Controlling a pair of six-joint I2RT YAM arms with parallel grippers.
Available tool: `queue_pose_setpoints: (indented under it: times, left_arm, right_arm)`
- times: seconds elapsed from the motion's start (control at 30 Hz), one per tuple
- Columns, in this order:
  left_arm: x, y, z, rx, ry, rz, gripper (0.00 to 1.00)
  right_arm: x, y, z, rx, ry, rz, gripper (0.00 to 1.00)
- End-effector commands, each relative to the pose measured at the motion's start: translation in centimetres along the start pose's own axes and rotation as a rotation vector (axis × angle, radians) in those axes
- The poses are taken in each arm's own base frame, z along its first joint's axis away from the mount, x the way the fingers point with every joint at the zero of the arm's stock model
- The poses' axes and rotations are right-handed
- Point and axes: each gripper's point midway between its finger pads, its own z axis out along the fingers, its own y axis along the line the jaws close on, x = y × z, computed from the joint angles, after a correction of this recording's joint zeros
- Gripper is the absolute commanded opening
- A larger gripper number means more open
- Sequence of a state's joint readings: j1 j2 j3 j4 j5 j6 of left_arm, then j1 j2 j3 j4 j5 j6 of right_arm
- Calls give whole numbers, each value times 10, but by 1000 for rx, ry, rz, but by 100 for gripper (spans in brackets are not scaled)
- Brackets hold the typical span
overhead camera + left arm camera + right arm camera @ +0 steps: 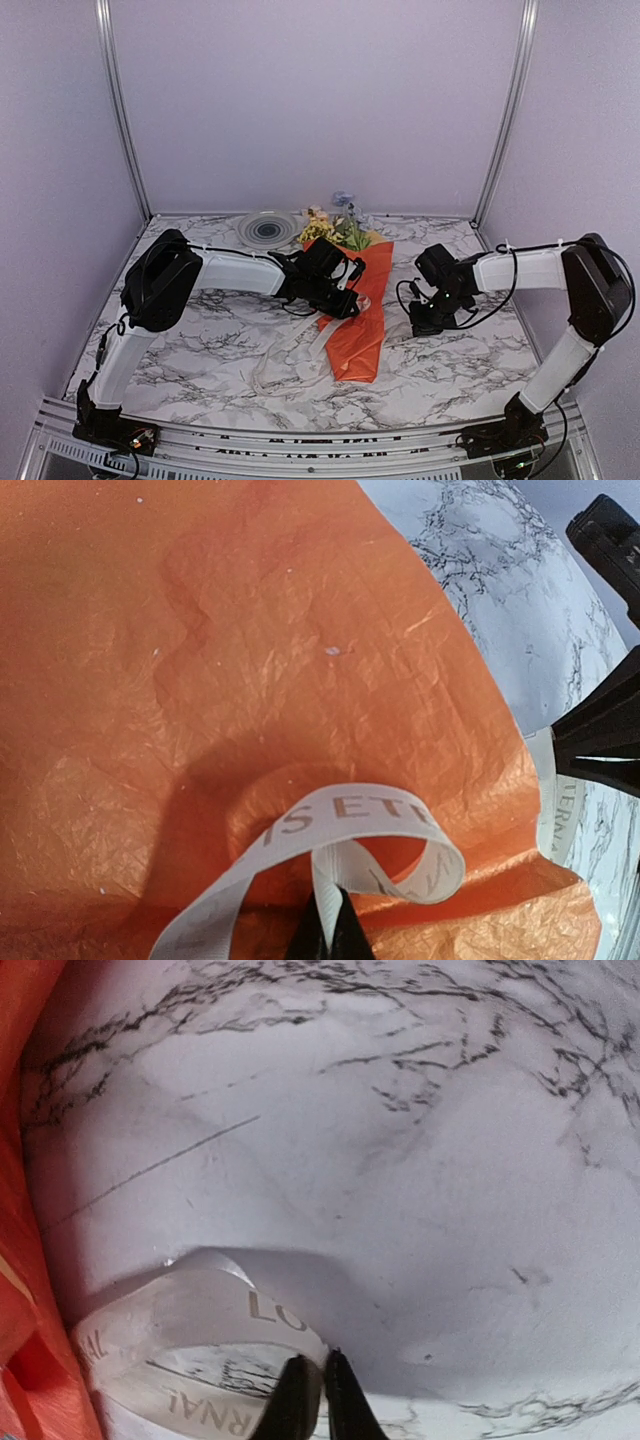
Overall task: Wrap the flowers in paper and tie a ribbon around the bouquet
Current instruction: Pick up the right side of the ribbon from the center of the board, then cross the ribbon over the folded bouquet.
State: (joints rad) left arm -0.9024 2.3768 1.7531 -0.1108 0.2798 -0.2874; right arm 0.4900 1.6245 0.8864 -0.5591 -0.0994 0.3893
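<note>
Since the wrap looks done, the bouquet (362, 320) lies flat about midway across the white marbled tabletop (200, 350). It's a cone of crinkly orange paper (250, 630) round a small bunch of thin-stemmed yellow, pink & pale blue flowers (335, 230), blossoms twd the far edge, pointed end twd the near edge. Tying is the step in hand, I'd say, & not yet done.

The black left gripper (330, 917) rests on top of the cone, jaws fully together on the narrow cream-white ribbon (350, 815) w/ dark lettering. Prob. it pins that strand there so the wrap can't spring open & the ribbon has an anchor. The black right gripper (313, 1372) is low over bare tabletop just beside the cone's right side. Its jaws are almost together w/ a slim gap, & a curl of ribbon runs right up into the tips. It looks nipped, a thin hold, prob. to draw this end across. More ribbon lies in loose loops twd the near edge, left of the cone's tip.

Hard to see: whether the ribbon passes under the cone; the stems, all inside the paper. No knot visible. Lettering reads only in bits. A round pale disc (267, 230) sits by the far edge, left of the blossoms; can't say what it is.
</note>
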Motion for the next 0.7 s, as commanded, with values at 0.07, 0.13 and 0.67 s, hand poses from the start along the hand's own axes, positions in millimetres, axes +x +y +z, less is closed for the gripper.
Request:
queue_pose_setpoints:
  times: [0.07, 0.13, 0.67]
  left_arm:
    - [27, 9, 3, -38, 95, 3, 0]
    - [28, 10, 2, -41, 95, 5, 0]
    - [31, 18, -1, -66, 102, 12, 0]
  right_arm:
    - [-22, -30, -14, 157, -59, 3, 0]
    - [-49, -41, -36, 168, -144, 35, 0]
    - [-232, -68, -291, 207, -896, 104, 0]
